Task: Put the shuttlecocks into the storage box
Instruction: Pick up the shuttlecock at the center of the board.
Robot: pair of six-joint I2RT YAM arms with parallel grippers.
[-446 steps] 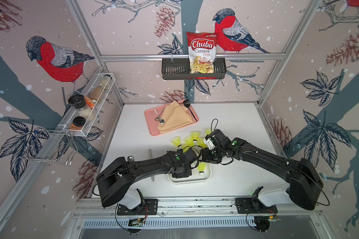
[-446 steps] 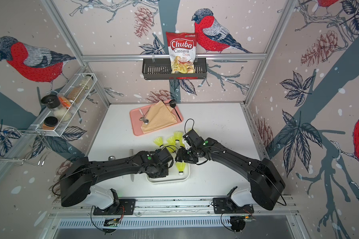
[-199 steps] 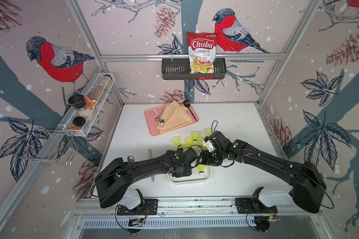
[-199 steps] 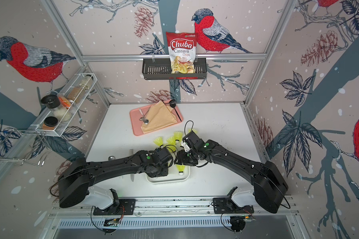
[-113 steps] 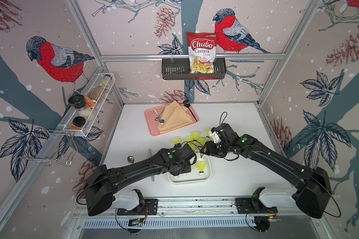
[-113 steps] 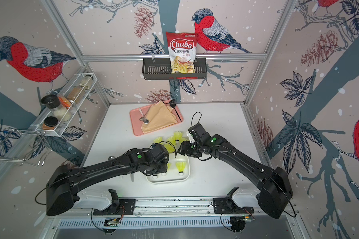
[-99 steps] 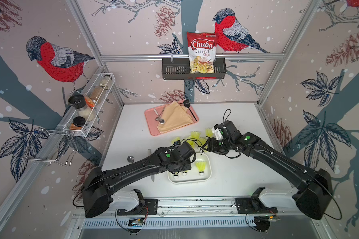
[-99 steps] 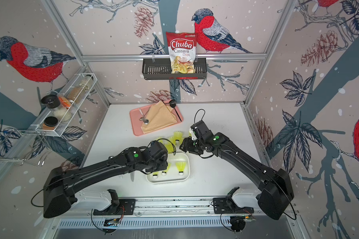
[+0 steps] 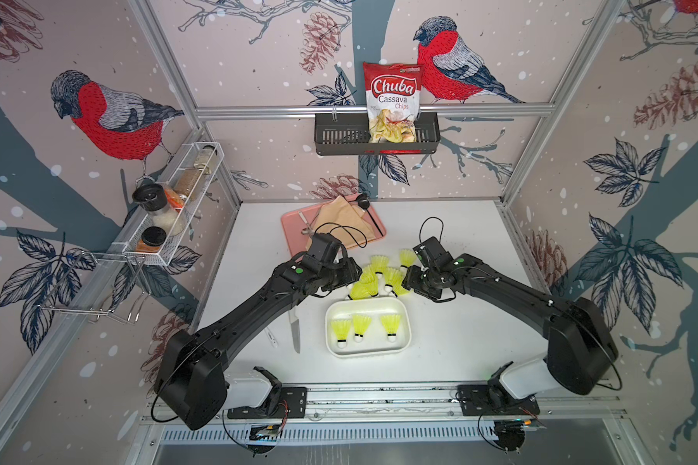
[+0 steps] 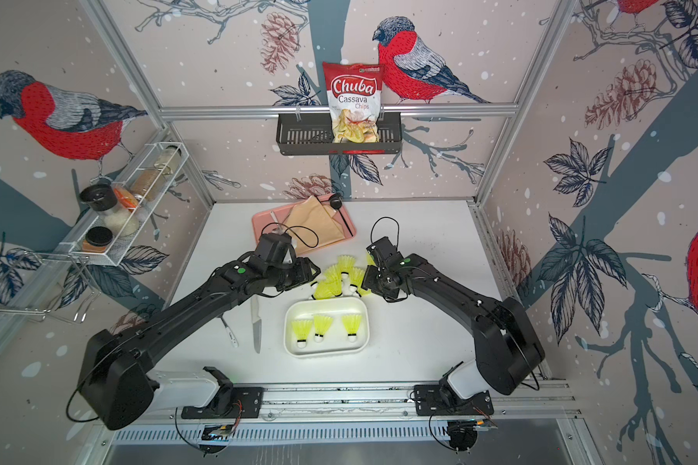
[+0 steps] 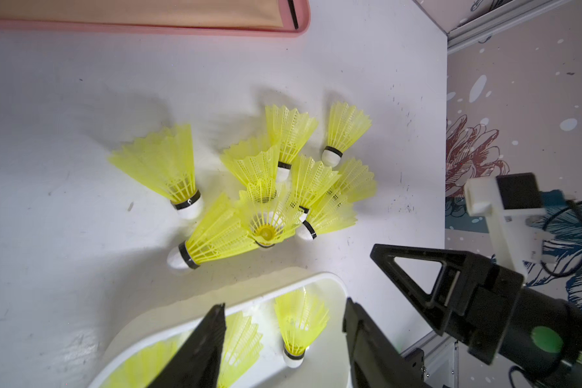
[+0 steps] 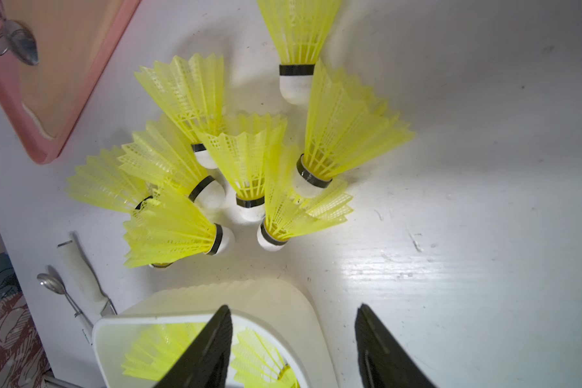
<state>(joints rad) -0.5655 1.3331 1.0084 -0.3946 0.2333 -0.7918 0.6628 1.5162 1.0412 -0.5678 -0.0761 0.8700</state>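
Here both the left gripper (image 11: 284, 304) and the right gripper (image 12: 293, 306) stand half open, holding nothing. Loose shuttlecocks (image 9: 373, 277) lie heaped between them, just beyond the storage box (image 9: 379, 304), mostly on their sides with tips toward it; three sit inside. Neither arm seems clearly nearer.

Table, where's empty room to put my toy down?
Bare: the back right corner of the table, beside the pink tray, and right of the storage box. Crowded: the shuttlecocks behind the box, the knife left of it.
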